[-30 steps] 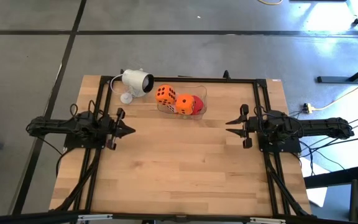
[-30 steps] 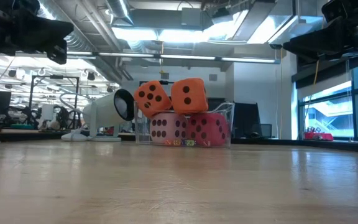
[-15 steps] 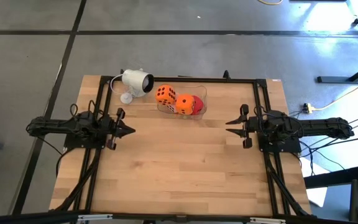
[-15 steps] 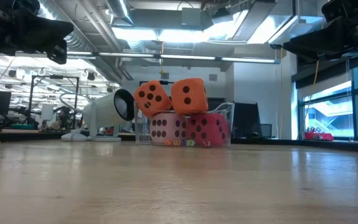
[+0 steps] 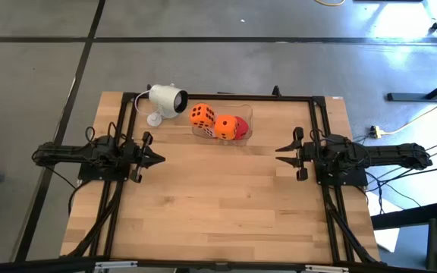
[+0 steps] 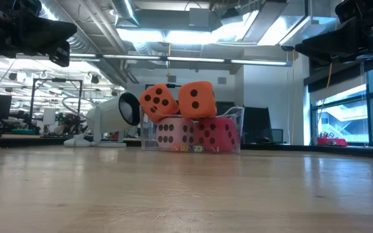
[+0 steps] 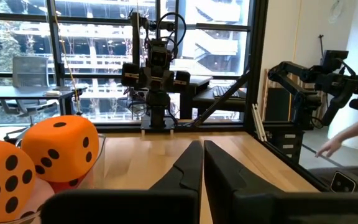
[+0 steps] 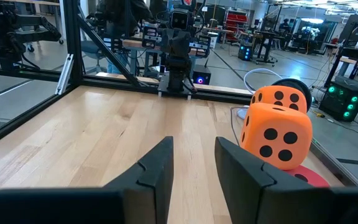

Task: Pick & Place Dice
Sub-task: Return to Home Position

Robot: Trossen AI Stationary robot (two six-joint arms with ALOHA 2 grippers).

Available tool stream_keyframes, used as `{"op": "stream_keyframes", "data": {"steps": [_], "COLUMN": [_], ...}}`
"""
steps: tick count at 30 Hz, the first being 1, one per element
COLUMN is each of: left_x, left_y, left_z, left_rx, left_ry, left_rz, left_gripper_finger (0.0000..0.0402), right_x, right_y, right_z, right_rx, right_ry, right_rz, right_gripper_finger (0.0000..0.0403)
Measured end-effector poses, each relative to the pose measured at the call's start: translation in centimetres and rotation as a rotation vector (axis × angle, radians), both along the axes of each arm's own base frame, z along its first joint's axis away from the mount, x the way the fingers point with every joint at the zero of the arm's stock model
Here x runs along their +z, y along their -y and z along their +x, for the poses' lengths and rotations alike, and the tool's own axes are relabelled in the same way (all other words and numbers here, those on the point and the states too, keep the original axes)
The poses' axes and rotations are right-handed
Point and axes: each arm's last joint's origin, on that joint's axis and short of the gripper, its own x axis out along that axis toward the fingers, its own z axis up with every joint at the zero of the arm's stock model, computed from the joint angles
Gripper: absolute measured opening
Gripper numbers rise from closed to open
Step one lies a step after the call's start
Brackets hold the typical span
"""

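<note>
**Nothing left to pick, nothing moving**

Across the last second no change showed: neither arm had shifted and no die had stirred. All four dice lay piled in the transparent bin. An orange die and a second orange die sat on top. The pale pink die and the red die sat beneath them.

The left claw hung well off to the left of the bin and nearer the bench's front, its fingers drawn together and holding nothing. The right claw hung well off to the bin's right, its fingers apart and equally empty. Both pointed inward, toward each other.

A white camera stood just beside the bin on its left.

With no die outside the bin and both arms motionless, the placing looked finished and the return to rest seemed as good as done.
</note>
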Motion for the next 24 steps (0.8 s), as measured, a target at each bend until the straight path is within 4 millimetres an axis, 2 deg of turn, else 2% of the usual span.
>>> {"op": "stream_keyframes", "data": {"steps": [24], "left_x": [-0.01], "left_y": [0.00], "left_z": [0.00], "left_rx": [0.000], "left_ry": [0.000], "left_rz": [0.000], "left_gripper_finger": [0.0006], "right_x": [0.00], "right_y": [0.00], "right_z": [0.00], "right_rx": [0.000], "right_ry": [0.000], "right_rz": [0.000], "right_gripper_finger": [0.0119]}}
